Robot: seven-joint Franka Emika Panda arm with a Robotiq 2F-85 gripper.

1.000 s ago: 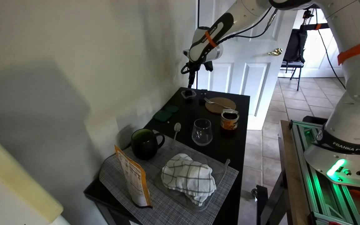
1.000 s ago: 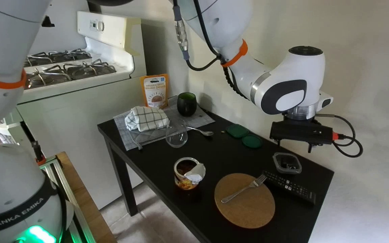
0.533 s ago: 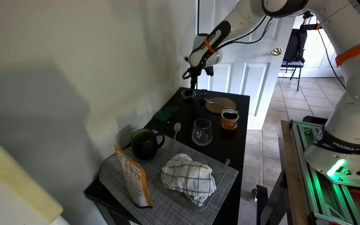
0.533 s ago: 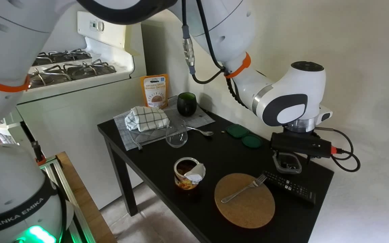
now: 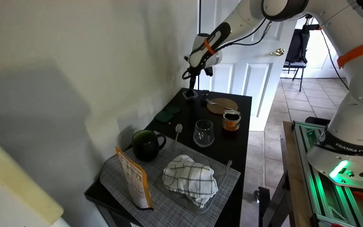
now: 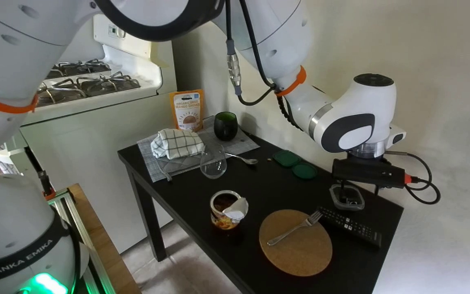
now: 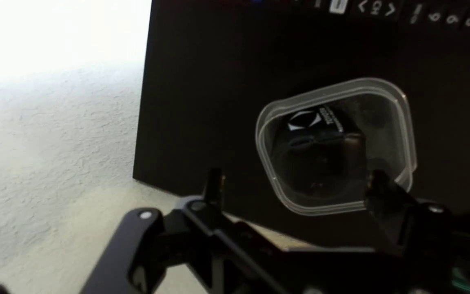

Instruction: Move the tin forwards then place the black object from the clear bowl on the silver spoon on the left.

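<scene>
The black object (image 7: 324,155) lies inside the clear bowl (image 7: 324,97), near a corner of the table (image 7: 194,102). The gripper (image 7: 296,179) has come down since 1 second ago and is over the bowl, so lifting the object out looks like the step in hand. Its 2 fingers (image 7: 213,190) stand well apart, holding nothing; whether 1 touches the rim, I cannot tell. Farther off, the tin (image 6: 222,221) stands upright and the spoon (image 6: 250,161) lies bare.

I see a black table (image 6: 271,190), flecked grey mat (image 5: 169,217), white towel (image 5: 190,179) with grey checks. The bowl (image 7: 329,93) is clear, its object (image 7: 320,151) black with white print; tin (image 5: 231,124) orange-brown, spoon (image 6: 251,161) silver.
</scene>
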